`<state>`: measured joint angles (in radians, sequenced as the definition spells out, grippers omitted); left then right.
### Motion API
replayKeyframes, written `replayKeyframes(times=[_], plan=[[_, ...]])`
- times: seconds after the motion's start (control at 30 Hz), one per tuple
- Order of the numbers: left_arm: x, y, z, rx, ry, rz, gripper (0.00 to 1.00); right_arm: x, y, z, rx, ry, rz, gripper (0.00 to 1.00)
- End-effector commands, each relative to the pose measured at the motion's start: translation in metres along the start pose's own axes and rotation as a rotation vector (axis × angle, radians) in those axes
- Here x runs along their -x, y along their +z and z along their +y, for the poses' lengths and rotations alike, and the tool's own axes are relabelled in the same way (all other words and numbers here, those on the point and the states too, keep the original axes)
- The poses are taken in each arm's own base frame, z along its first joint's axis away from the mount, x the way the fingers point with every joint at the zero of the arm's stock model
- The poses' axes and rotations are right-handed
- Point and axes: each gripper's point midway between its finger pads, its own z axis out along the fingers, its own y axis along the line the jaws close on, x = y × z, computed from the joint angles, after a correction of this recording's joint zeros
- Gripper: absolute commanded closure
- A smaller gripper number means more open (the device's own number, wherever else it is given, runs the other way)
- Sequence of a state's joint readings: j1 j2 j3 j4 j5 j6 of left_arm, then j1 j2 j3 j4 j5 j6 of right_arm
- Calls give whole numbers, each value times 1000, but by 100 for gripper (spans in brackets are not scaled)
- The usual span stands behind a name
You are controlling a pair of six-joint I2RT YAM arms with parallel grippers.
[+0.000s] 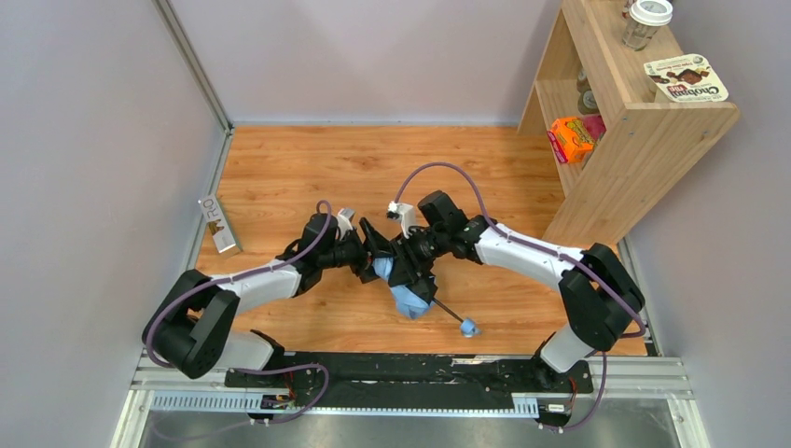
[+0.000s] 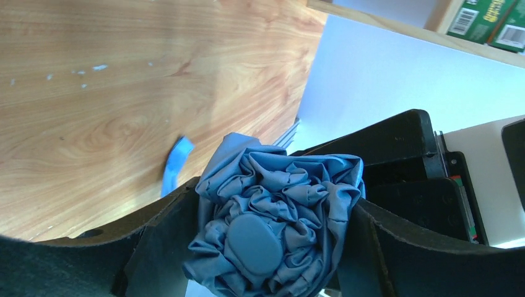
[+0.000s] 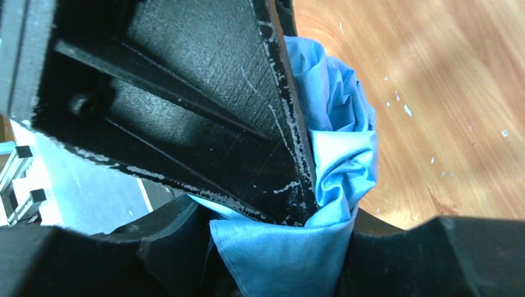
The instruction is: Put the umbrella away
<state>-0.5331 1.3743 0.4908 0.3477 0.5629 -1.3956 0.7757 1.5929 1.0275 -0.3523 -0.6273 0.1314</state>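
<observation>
The folded umbrella (image 1: 410, 297) runs from both tools toward its handle (image 1: 469, 327); right tool (image 1: 403, 264) half-closed clamps the canopy, left tool (image 1: 371, 264) wide-spread straddles it.

"Chobani" on the snack box (image 1: 687, 78) atop the wooden shelf (image 1: 644, 140).

Wood-grain worktop (image 1: 308, 168) enclosed by plain pale grey walls (image 1: 93, 140). At the far right corner stands a light wooden shelf unit (image 1: 644, 140) holding packaged goods; lighting even.
</observation>
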Motion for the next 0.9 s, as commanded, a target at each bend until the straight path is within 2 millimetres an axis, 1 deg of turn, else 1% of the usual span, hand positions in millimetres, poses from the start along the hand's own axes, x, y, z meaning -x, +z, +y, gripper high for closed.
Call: replayKeyframes(times=[0.0, 0.07, 0.13, 0.17, 0.2, 0.23, 0.27, 0.3, 0.37, 0.4, 0.43, 0.47, 0.5, 0.6, 0.63, 0.67, 0.73, 0.8, 0.87], plan=[[31, 3, -1, 11, 32, -168, 22, 49, -29, 92, 330, -219, -167, 100], [32, 7, 0, 15, 16, -164, 22, 51, -33, 100, 372, -236, -167, 100], [32, 11, -5, -6, 21, -150, 21, 54, -35, 103, 380, -243, -175, 100], [31, 12, -10, -19, 28, -133, 24, 54, -35, 104, 387, -248, -169, 100], [31, 15, -14, -19, 41, -121, 29, 54, -35, 103, 382, -249, -163, 100], [31, 16, -17, -25, 49, -114, 41, 54, -34, 102, 377, -249, -155, 100], [31, 16, -20, -28, 57, -117, 48, 53, -33, 100, 373, -248, -147, 100], [32, 14, -22, -34, 62, -126, 66, 53, -33, 99, 360, -248, -142, 100], [33, 12, -18, -6, 67, -134, 84, 50, -31, 93, 330, -248, -126, 100], [32, 11, -18, 3, 78, -134, 88, 48, -31, 90, 313, -247, -121, 100], [33, 11, -17, 12, 76, -136, 96, 49, -31, 87, 288, -249, -122, 100], [33, 11, -16, 12, 73, -137, 99, 47, -29, 80, 257, -236, -111, 96], [32, 11, -15, 17, 66, -135, 100, 46, -28, 77, 218, -241, -108, 88], [32, 11, -14, 20, 13, -133, 100, 44, -21, 59, 67, -262, -91, 78], [31, 12, -15, 24, -12, -128, 100, 44, -17, 50, -11, -273, -90, 65], [30, 11, -16, 27, -22, -121, 100, 40, -13, 49, -48, -281, -73, 59], [29, 12, -17, 45, -59, -110, 100, 36, -5, 37, -164, -355, -45, 49], [28, 11, -17, 56, -108, -103, 100, 27, 6, 25, -274, -408, 1, 46], [25, 12, -20, 48, -144, -88, 100, 23, 12, 12, -379, -448, 31, 43]])
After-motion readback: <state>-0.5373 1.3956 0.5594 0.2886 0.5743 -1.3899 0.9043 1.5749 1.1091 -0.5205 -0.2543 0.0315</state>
